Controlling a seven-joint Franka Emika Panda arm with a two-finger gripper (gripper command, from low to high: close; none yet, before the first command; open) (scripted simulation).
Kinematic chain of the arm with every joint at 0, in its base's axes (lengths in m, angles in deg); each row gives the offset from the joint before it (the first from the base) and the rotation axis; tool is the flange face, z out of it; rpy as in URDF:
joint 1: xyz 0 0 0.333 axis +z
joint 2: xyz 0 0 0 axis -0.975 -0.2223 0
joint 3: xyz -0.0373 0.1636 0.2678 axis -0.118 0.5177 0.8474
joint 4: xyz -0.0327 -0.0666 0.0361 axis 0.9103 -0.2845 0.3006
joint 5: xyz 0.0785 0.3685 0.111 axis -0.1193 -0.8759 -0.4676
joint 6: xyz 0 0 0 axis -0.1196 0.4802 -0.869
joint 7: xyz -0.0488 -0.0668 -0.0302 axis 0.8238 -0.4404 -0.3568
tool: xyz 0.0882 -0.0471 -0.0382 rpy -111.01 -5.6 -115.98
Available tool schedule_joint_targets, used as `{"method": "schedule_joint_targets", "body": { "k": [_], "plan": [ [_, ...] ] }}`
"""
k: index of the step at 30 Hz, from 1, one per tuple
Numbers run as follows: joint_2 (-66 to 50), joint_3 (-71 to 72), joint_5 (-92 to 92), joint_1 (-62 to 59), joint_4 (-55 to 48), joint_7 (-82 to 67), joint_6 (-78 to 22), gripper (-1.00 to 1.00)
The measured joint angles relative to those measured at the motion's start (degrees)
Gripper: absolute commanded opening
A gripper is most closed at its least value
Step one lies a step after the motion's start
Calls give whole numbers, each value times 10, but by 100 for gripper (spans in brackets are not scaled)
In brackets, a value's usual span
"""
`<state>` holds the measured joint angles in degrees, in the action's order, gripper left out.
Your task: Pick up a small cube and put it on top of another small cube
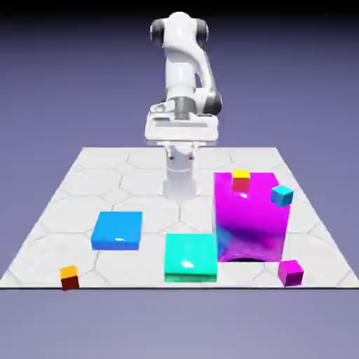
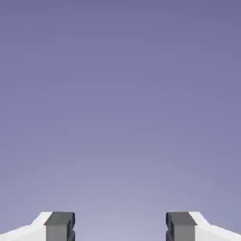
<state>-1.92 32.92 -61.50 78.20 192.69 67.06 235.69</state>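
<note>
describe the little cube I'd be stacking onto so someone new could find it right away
Find the big magenta block on the exterior view's right. The target cube shows at its top far edge. It has a yellow top and red sides, unlike the cyan cube nearby.

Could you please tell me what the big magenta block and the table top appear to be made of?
Magenta block: looks like glossy plastic, judging by the pale sheen on its front; being rendered, that is uncertain. Table top: looks like matte pale tile, marked with thin hexagon lines.
</note>
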Motion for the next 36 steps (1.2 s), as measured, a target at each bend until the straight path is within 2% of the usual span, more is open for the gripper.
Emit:
{"method": "schedule_joint_targets", "body": {
  "k": [36],
  "plan": [
    [-744, -463, -578, 104, -487, -868, -386, 0]
  ]
}}
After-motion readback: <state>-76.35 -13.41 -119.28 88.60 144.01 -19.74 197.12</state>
